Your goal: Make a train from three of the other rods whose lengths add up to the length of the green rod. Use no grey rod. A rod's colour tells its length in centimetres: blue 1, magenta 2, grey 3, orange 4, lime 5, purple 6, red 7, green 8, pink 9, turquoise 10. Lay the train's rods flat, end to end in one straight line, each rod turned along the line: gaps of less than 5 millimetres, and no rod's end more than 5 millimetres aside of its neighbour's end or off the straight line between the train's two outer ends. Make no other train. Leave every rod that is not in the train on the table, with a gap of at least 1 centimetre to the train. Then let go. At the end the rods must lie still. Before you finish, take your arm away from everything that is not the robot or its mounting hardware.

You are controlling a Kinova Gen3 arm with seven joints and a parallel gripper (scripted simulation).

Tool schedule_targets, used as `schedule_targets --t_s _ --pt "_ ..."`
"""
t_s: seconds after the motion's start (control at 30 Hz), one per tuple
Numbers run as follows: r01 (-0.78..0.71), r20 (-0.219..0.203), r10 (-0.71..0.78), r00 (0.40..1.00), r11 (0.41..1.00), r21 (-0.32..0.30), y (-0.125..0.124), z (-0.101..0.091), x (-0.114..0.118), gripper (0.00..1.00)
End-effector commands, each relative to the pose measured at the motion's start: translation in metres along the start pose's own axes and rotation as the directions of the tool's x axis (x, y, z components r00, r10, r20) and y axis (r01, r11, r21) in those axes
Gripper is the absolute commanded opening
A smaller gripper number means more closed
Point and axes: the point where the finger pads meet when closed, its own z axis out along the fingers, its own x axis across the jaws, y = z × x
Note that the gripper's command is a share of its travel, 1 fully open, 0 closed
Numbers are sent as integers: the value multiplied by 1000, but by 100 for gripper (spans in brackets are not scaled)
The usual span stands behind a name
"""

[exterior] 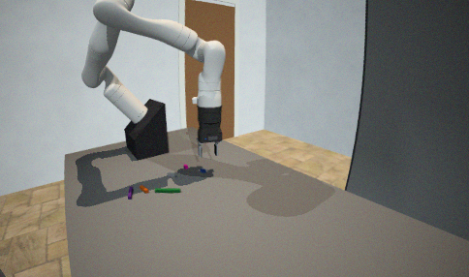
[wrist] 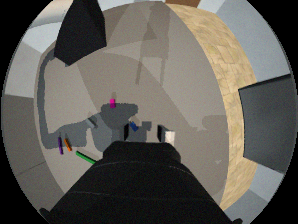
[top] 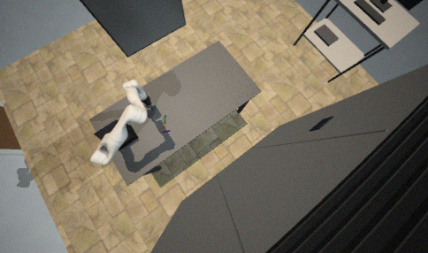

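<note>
The green rod [top: 164,119] [exterior: 168,190] [wrist: 85,157] lies flat. The orange rod [exterior: 143,189] [wrist: 68,144] lies between it and the purple rod [top: 166,131] [exterior: 130,193] [wrist: 60,145], apart from both and turned differently. The magenta rod [exterior: 185,167] [wrist: 112,103] lies nearer the arm's base. A small blue rod [exterior: 203,170] [wrist: 133,126] lies in the arm's shadow. A grey rod [exterior: 171,174] [wrist: 92,122] lies at the shadow's edge, faint. My gripper [exterior: 207,152] [wrist: 143,130] is open and empty above the table, near and above the blue rod. In the top view the arm hides its fingers.
The black base block [exterior: 148,131] [wrist: 80,37] stands behind the rods on the grey table [top: 206,75] [exterior: 279,242]. The arm's shadow crosses the table around the rods. A dark cabinet [top: 144,26] [exterior: 420,107] [wrist: 267,117] stands beyond the table's edge.
</note>
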Motion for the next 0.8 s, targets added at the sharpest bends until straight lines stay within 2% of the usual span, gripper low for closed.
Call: schedule_targets --t_s 0.0,0.17,0.33,0.53,0.6,0.77 --pt "-56 -4 56 998 998 -1 -3 -2 2 100" --pt "-165 -1 165 986 986 1 -7 -1 3 100" --pt "-314 3 314 949 949 3 -10 -1 4 100" --pt "-504 9 504 864 864 3 -13 -1 5 100" --pt "-504 9 504 864 864 3 -13 -1 5 100" --pt "-656 12 656 754 754 2 -14 -1 6 100"
